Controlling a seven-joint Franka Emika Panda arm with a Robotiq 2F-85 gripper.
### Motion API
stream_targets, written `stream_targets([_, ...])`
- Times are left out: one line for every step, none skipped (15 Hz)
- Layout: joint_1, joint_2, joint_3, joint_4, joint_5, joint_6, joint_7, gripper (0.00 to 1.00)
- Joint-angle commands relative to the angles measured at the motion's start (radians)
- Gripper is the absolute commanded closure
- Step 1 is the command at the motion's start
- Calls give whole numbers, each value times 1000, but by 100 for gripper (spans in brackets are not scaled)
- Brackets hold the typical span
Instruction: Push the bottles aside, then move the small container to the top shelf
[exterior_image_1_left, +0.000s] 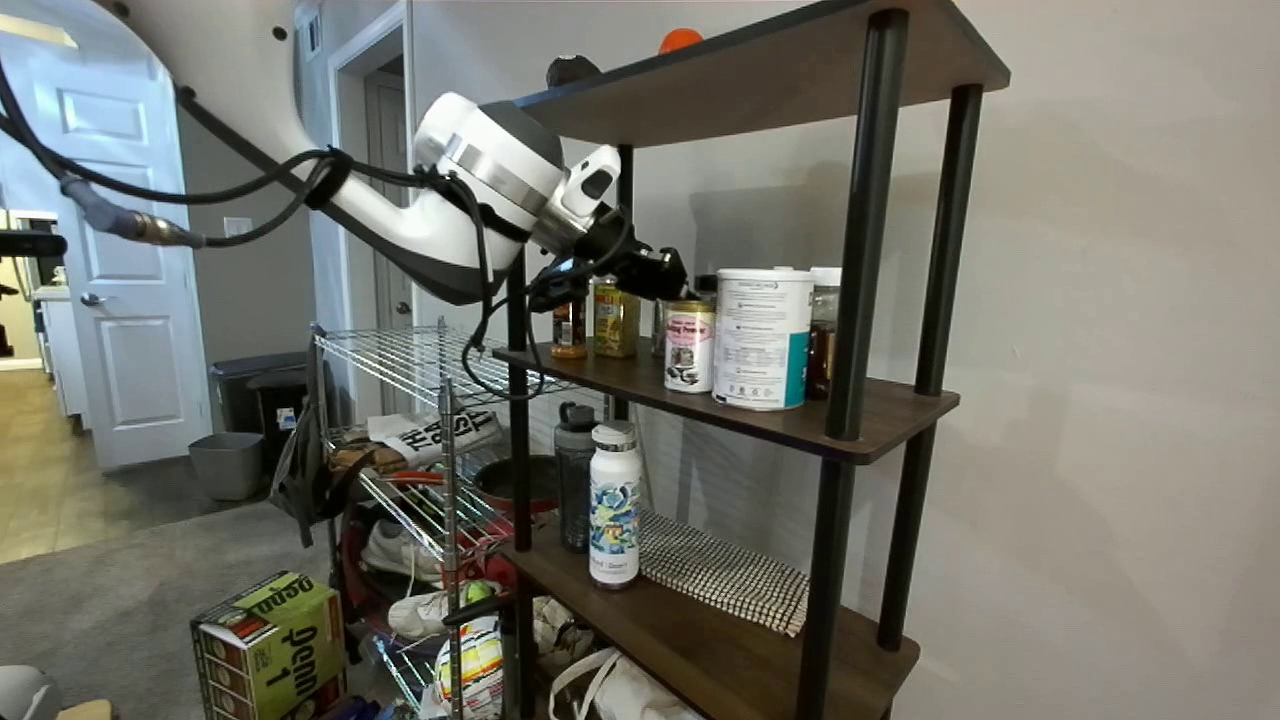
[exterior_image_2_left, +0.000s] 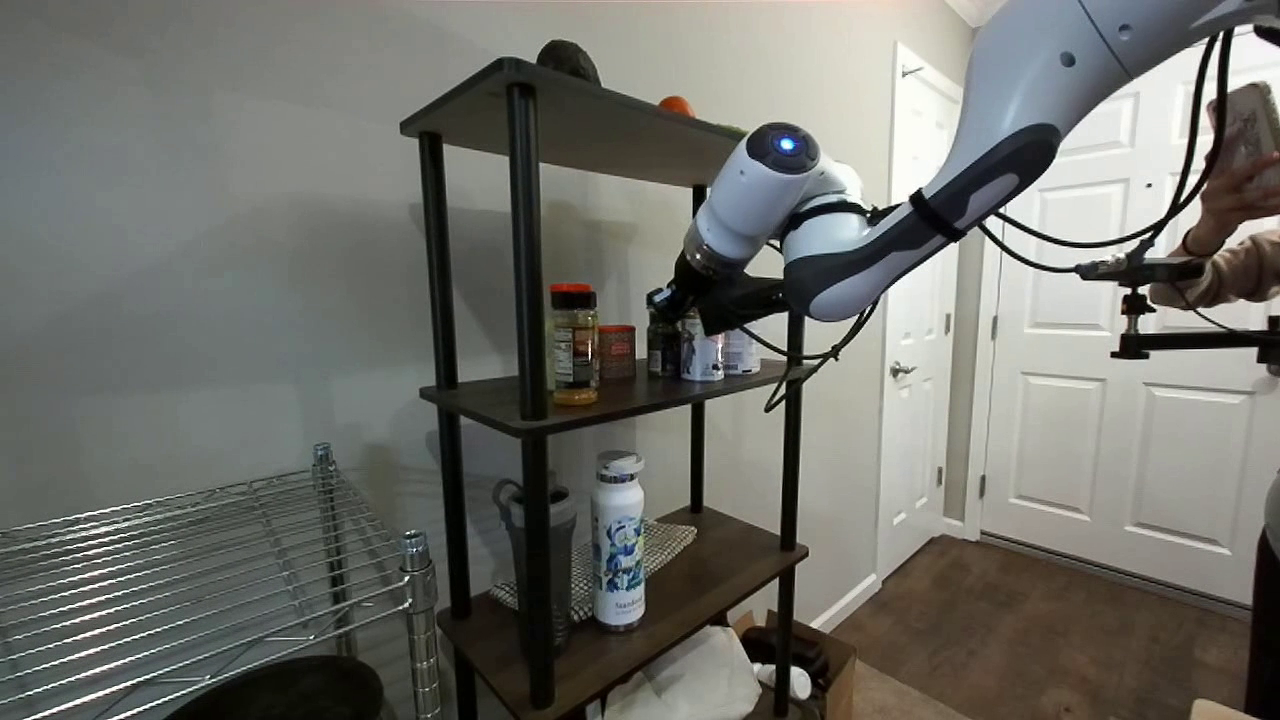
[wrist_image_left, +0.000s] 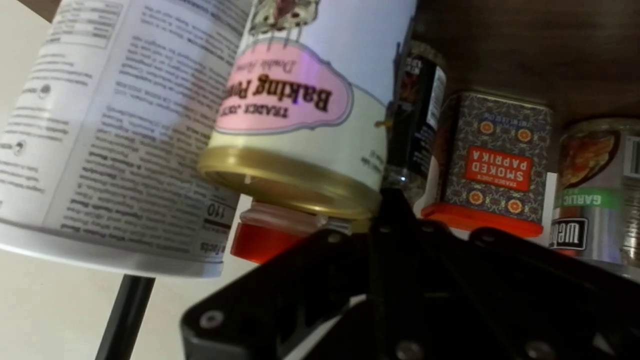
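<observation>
In the wrist view, the white canister (wrist_image_left: 115, 135) and baking powder can (wrist_image_left: 305, 115) stand close together, presumably grouped for storage. The pincer (wrist_image_left: 390, 201), apparently fully closed and holding nothing, points in at the can's right edge, probably as a narrow wedge for nudging. Next is the dark bottle (wrist_image_left: 420, 107), likely to be pushed. Just beyond, apart from the pincer, the paprika tin (wrist_image_left: 497, 162), judged the small container, stands, in an exterior view, one level below the top shelf (exterior_image_2_left: 600, 130).

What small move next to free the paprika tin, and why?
Probably back the gripper off slightly. In the wrist view its tips appear shut between the baking powder can and the dark bottle, with the paprika tin past that bottle; pushing that way might jam the two together.
</observation>
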Motion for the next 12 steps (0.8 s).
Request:
stream_targets([-4, 23, 3, -4, -44, -22, 53, 100])
stream_targets([-1, 22, 5, -5, -34, -17, 51, 100])
stream_targets([1, 20, 7, -6, -31, -16, 50, 100])
stream_targets([4, 19, 9, -7, -26, -15, 48, 100])
stream_targets([7, 18, 12, -9, -21, -15, 47, 100])
stream_targets([10, 18, 15, -9, -16, -15, 46, 100])
stream_targets([14, 19, 19, -10, -11, -12, 45, 100])
stream_targets([19, 20, 25, -13, 1, -7, 41, 100])
stream_targets([25, 22, 32, -17, 3, -2, 41, 100])
stream_targets([32, 25, 39, -18, 4, -1, 41, 100])
stream_targets([39, 29, 48, -17, 5, -2, 45, 100])
stream_targets([46, 34, 55, -16, 6, -3, 49, 100])
